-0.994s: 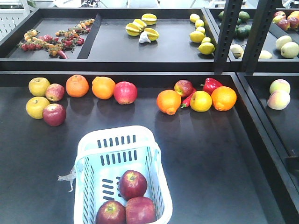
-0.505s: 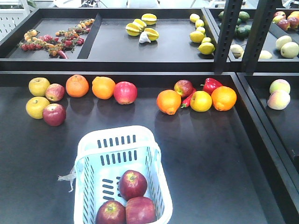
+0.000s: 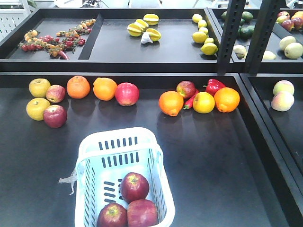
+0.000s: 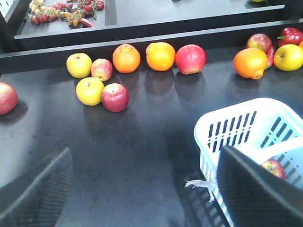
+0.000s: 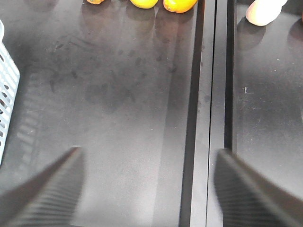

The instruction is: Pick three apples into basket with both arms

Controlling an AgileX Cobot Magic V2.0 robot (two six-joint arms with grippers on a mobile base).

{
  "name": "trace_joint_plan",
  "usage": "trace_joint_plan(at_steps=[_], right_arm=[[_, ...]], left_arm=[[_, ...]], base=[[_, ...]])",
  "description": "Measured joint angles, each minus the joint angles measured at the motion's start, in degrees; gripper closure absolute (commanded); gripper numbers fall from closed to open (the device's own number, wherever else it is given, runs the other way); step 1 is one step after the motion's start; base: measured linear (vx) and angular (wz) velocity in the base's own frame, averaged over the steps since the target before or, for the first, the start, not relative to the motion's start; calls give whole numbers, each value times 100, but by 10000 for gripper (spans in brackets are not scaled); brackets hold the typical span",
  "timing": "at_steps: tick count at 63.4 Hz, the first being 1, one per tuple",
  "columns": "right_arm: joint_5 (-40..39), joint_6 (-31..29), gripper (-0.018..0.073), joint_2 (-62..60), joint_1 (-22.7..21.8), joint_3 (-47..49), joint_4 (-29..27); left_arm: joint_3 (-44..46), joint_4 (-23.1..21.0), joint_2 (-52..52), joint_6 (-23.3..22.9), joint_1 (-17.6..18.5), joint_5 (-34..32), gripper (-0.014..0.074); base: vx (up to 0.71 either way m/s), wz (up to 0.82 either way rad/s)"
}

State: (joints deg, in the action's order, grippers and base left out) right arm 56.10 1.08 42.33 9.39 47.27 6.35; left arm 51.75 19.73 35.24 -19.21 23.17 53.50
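The pale blue-white basket (image 3: 118,137) stands at the front of the black shelf. Three dark red apples lie in it: one (image 3: 134,187) behind, one (image 3: 112,215) front left, one (image 3: 142,213) front right. Neither arm shows in the front view. In the left wrist view my left gripper (image 4: 147,189) is open and empty above the bare shelf, with the basket (image 4: 236,118) to its right and one apple (image 4: 273,168) showing inside. In the right wrist view my right gripper (image 5: 149,189) is open and empty, with the basket's edge (image 5: 7,99) at far left.
Along the shelf's back lie yellow apples (image 3: 39,87), red apples (image 3: 55,116), oranges (image 3: 78,86) and a second group with a red pepper (image 3: 214,86). A raised divider rail (image 5: 208,94) runs under my right gripper. Black posts (image 3: 231,35) stand at the back right.
A dark shape at the right edge of the front view one second ago has left the view. The basket and fruit have not moved.
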Motion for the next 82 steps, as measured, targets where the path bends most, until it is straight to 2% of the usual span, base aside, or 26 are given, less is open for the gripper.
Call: trace_joint_plan(at_steps=[5,14,21,82], right_arm=[[0,0,326,0,0,0,0],[0,0,560,0,0,0,1],[-7,0,569,0,0,0,1],[-21,0,568,0,0,0,6]], left_arm=[[0,0,0,0,0,0,177],[0,0,0,0,0,0,414],[0,0,0,0,0,0,606],[0,7,0,0,0,14,604]], base=[[0,0],[0,0],[0,0],[0,0]])
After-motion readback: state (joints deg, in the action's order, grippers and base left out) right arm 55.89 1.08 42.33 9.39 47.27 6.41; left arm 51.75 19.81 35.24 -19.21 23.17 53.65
